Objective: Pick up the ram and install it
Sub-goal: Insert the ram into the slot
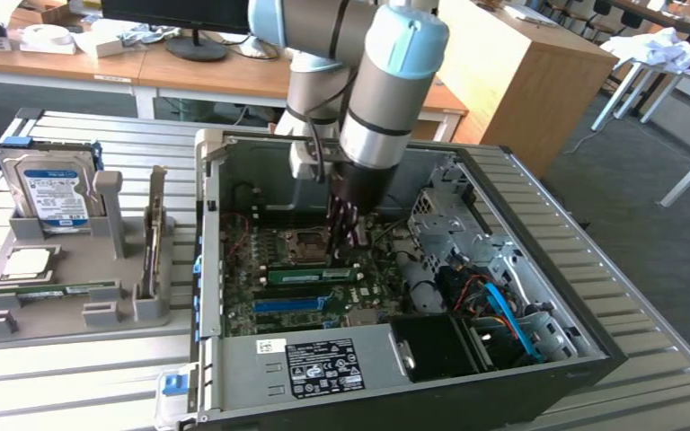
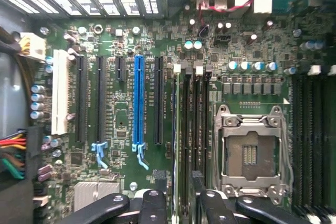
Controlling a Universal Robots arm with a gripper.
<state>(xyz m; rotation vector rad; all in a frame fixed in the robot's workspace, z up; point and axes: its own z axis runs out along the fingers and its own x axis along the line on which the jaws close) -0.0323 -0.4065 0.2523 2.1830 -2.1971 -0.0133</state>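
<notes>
The ram (image 1: 309, 272), a long green stick with a white label, stands on edge in a motherboard slot inside the open PC case (image 1: 585, 296), between the CPU socket (image 1: 303, 242) and the blue slot (image 1: 291, 303). My gripper (image 1: 348, 235) hangs just above and slightly behind it, open and holding nothing. In the wrist view the gripper (image 2: 177, 190) straddles the row of memory slots. There the ram (image 2: 174, 124) shows as a thin edge-on line running between the dark fingers (image 2: 157, 195). The CPU socket (image 2: 251, 153) and the blue slot (image 2: 138, 103) lie to either side.
A grey fixture (image 1: 46, 314) on the slatted table at the exterior view's left holds a second green stick (image 1: 64, 290), a hard drive (image 1: 51, 193) and a chip (image 1: 28, 262). Cables (image 1: 501, 310) and the power supply (image 1: 309, 364) crowd the case's near side.
</notes>
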